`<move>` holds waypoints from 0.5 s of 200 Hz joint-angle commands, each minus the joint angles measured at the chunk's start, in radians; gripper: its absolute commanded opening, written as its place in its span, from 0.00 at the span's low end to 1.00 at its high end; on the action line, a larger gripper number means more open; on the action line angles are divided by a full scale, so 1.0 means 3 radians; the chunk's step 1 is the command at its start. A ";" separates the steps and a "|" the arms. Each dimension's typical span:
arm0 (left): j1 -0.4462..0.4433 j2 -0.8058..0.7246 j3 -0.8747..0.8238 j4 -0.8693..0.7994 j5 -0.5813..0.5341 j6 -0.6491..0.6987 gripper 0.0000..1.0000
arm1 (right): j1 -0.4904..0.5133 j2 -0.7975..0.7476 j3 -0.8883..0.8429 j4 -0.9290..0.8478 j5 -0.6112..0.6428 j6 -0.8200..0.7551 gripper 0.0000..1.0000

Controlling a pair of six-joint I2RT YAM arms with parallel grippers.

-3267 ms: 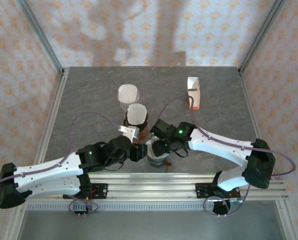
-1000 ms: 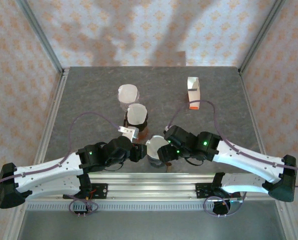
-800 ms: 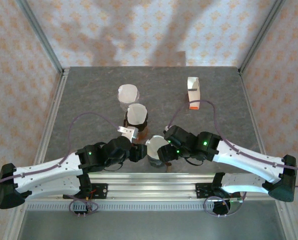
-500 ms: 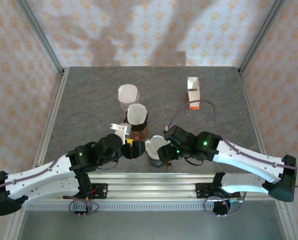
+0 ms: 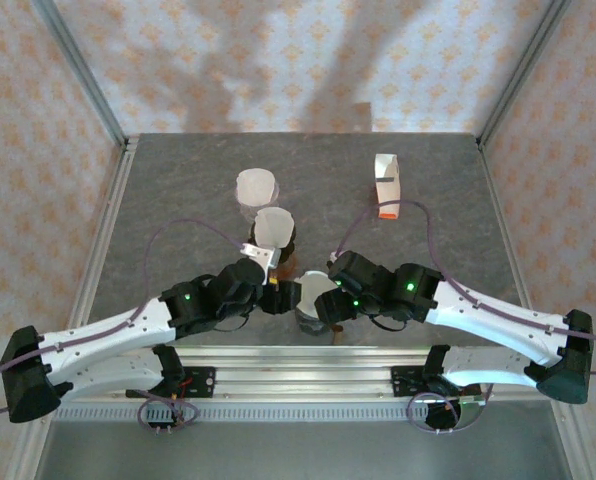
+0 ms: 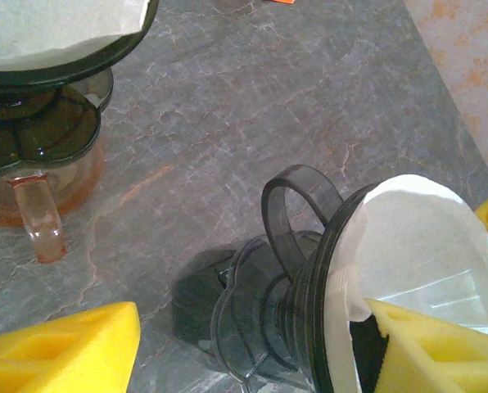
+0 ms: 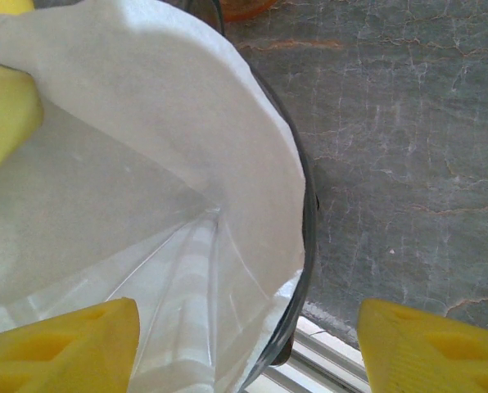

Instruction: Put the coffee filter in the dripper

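The white paper coffee filter (image 5: 313,289) sits opened inside the dark see-through dripper (image 5: 316,322) near the table's front edge. In the left wrist view the filter (image 6: 408,237) lines the dripper (image 6: 268,303), whose handle loop faces the camera. My left gripper (image 6: 252,332) is open, its right fingertip (image 6: 428,352) over the filter and the other one outside, clear of the dripper. My right gripper (image 7: 248,332) is open too and straddles the dripper rim (image 7: 308,221), one fingertip (image 7: 60,344) over the filter (image 7: 146,164). From above, the left gripper (image 5: 281,298) and right gripper (image 5: 326,303) flank the dripper.
A second dripper with a filter rests on an amber glass carafe (image 5: 274,236), just behind the left gripper and close in the left wrist view (image 6: 39,139). A white round stack (image 5: 256,187) stands further back. A white box with an orange end (image 5: 386,186) lies at back right.
My left gripper has opened, drawn back a little, then come forward and right again to the dripper's rim. The right arm has risen and shifted a little; the dripper has stayed still.
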 commanded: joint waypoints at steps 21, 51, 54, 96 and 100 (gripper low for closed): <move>0.0051 0.0007 0.0045 0.0103 0.0016 0.0020 0.60 | 0.0019 0.0004 0.0039 -0.0051 0.0120 0.0004 0.71; 0.0052 -0.0028 0.0027 0.0073 0.0008 -0.0029 0.58 | 0.0019 0.0001 0.0033 -0.0046 0.0119 0.0015 0.71; 0.0054 -0.0034 0.0025 0.0065 0.0000 -0.0036 0.58 | 0.0019 -0.0002 0.0031 -0.0047 0.0124 0.0017 0.71; 0.0051 -0.0140 0.0005 0.0070 0.0054 -0.0048 0.67 | 0.0019 -0.0004 0.0018 -0.0032 0.0109 0.0023 0.71; 0.0050 -0.0153 0.0000 0.0090 0.0067 -0.0041 0.68 | 0.0019 -0.0006 0.0018 -0.0035 0.0112 0.0020 0.71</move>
